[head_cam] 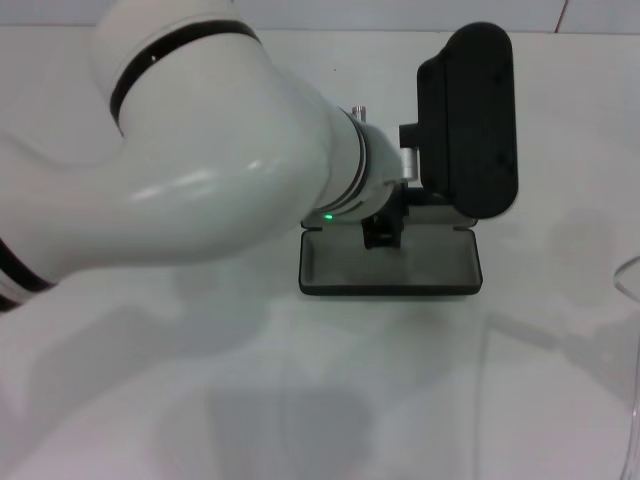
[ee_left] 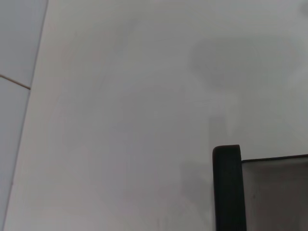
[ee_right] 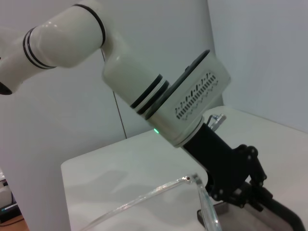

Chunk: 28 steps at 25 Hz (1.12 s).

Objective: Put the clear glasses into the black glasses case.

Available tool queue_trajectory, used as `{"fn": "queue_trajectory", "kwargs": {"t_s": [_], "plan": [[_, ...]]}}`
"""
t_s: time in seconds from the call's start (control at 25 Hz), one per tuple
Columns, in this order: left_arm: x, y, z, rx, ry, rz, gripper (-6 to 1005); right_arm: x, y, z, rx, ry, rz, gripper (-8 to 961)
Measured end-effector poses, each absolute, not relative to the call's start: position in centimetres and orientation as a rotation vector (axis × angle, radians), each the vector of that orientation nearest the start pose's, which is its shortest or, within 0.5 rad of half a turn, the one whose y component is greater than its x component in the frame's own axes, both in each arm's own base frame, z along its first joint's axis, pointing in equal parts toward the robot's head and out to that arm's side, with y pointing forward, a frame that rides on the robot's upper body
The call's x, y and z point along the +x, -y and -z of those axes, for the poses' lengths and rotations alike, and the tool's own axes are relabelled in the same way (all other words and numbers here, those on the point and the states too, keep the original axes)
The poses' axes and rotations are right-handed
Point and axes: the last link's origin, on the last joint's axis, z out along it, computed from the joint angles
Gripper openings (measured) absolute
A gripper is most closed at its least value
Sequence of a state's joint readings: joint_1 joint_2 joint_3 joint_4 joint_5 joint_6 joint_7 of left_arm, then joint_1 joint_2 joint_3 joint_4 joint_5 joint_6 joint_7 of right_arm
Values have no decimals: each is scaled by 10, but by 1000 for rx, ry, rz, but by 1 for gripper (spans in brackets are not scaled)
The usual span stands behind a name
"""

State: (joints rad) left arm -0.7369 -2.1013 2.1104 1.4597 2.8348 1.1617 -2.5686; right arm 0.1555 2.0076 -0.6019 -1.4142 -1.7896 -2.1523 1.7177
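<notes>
Left gripper [head_cam: 381, 228], at the end of the big white arm [head_cam: 190, 170] sweeping from the left edge to the centre of the head view, is reaching down over the flat matte black hinged glasses case [head_cam: 390, 265], which is lying open at centre frame with its grey lining bare and its lid [head_cam: 470, 120] standing up above; whether its fingers are parted or gripping anything I cannot tell.

Opening looks done, while the loading is still waiting: the transparent, colourless plastic glasses [ee_right: 159, 195] are showing low in the right wrist view and as a faint outline at the head view's right edge, well apart from the case, apparently carried by the right gripper, which is itself out of view.
</notes>
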Motion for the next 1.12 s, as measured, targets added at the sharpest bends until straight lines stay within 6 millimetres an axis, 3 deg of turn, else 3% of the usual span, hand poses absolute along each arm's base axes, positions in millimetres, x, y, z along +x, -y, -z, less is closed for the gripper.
{"fn": "queue_trajectory", "kwargs": {"t_s": [0.52,0.64,0.84,1.12], "plan": [[-77,-321,117,-2604,-379,-612,212,261,-209,-146,-2795,-490,-617,65],[-75,-320,117,-2603,-384,-604,289,262,-209,-146,-2792,-497,-619,65],[-57,-312,108,-2601,-419,-539,411,265,-208,-148,-2779,-509,-624,65],[-48,-299,91,-2609,-419,-501,413,261,-213,-147,-2782,-488,-654,65]]}}
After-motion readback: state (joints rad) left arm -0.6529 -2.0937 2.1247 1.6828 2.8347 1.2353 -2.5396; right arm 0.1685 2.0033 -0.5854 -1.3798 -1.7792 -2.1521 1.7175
